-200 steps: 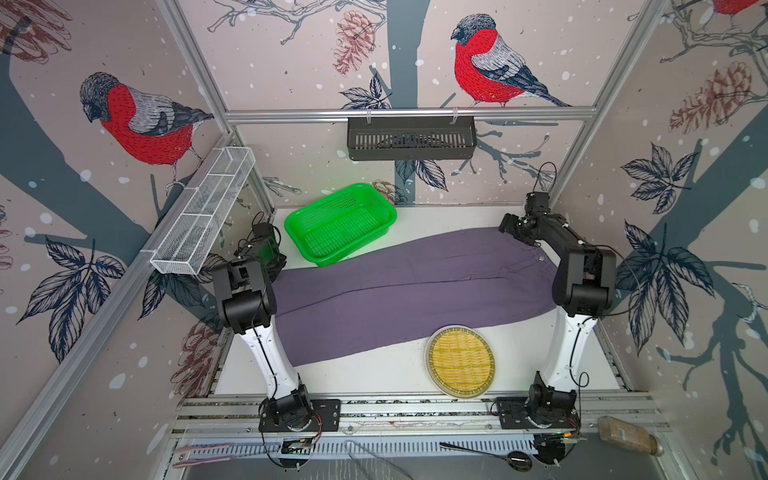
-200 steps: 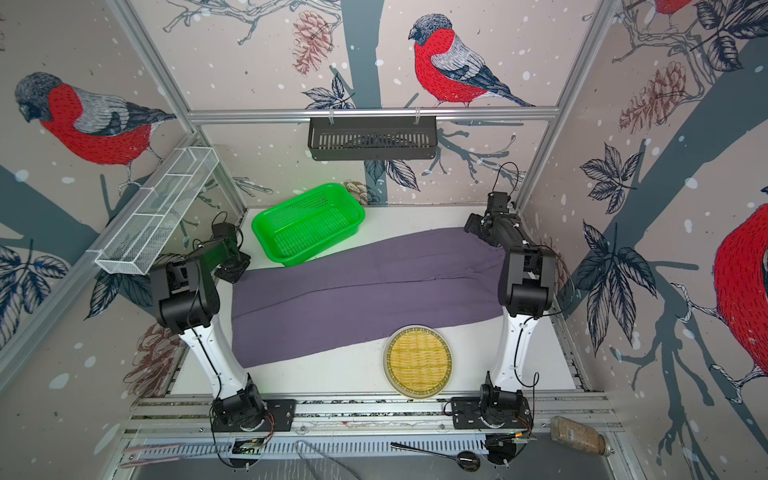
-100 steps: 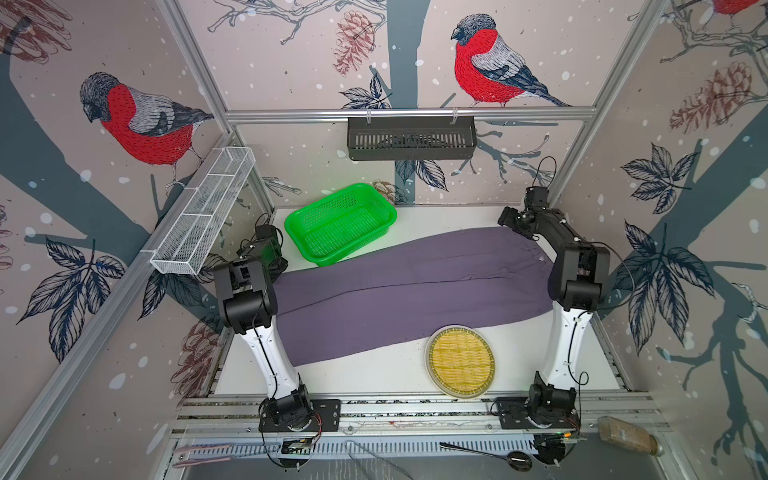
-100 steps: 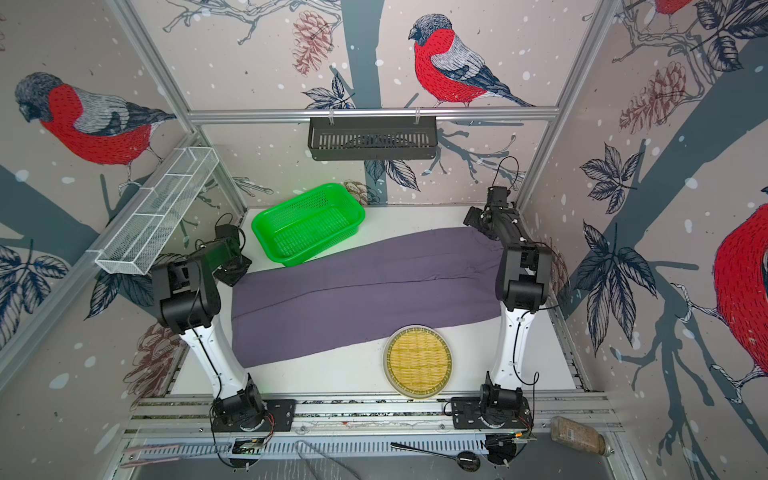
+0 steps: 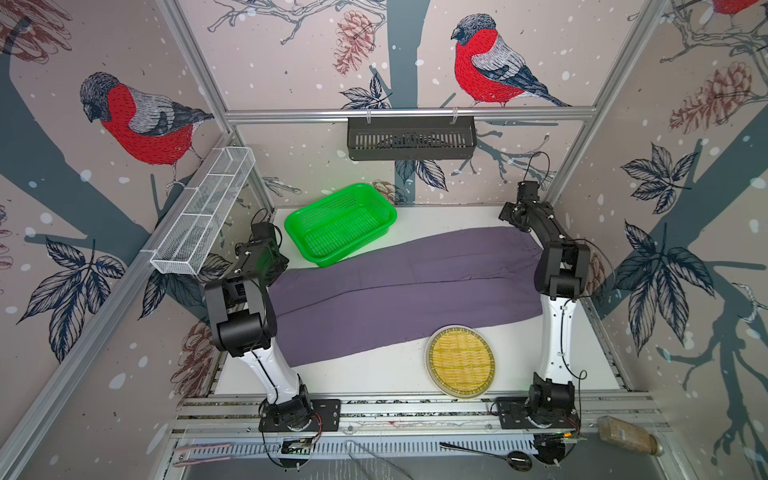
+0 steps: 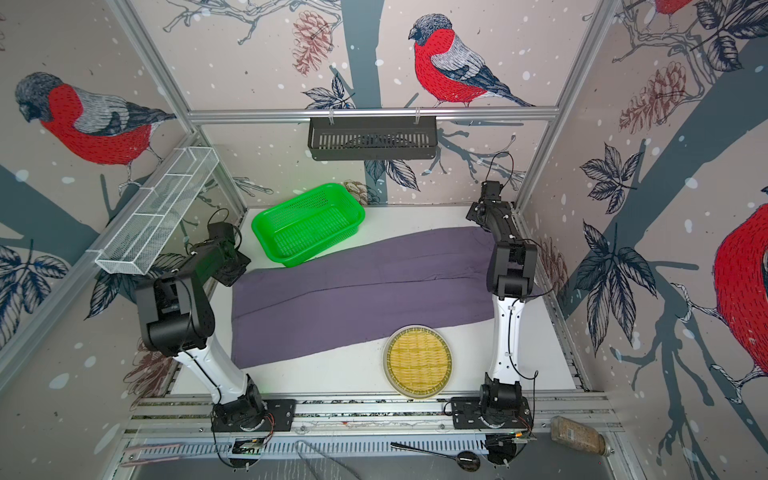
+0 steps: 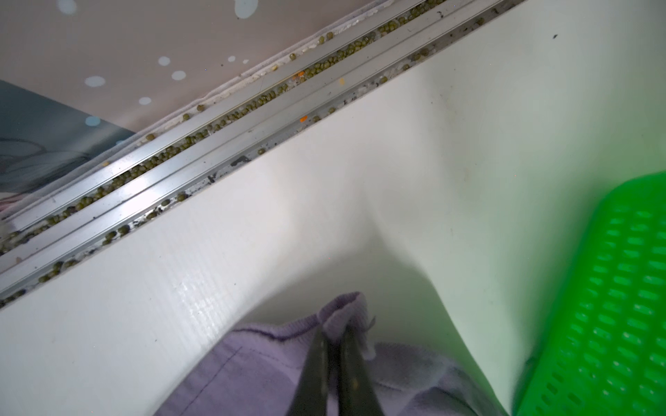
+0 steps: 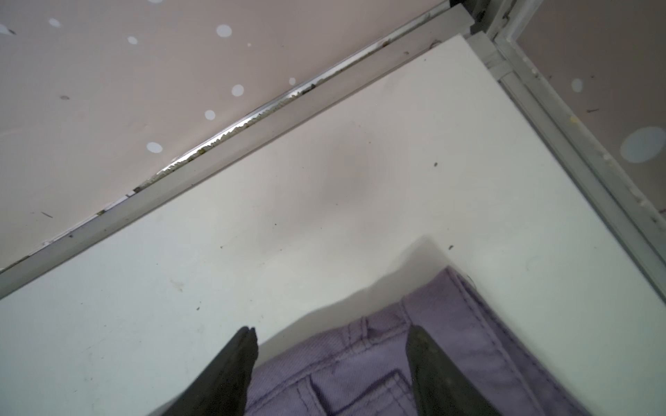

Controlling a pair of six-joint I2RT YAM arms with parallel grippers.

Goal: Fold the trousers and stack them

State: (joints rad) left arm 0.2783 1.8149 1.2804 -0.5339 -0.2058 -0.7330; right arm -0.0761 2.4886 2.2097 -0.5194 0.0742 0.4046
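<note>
Trousers [image 5: 407, 286], purple-grey soft cloth, lie flat and unfolded between both grippers. Step in hand appears to be corner pickup for the first fold: left gripper [image 7: 333, 345] is pinched on a hem corner; right gripper [image 8: 333, 333] straddles the waistband corner, jaws apart. Next, the right jaws should close on the waistband before any lift.

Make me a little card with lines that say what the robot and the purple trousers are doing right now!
clothes: long purple-grey cloth trousers, spread flat across the white table, not folded yet
left pincer: shut, pinching a hem corner of the trousers
right pincer: open, over the waistband corner
behind the trousers: green plastic mesh basket, empty
in front: round yellow woven tray, at the trousers' near edge
</note>
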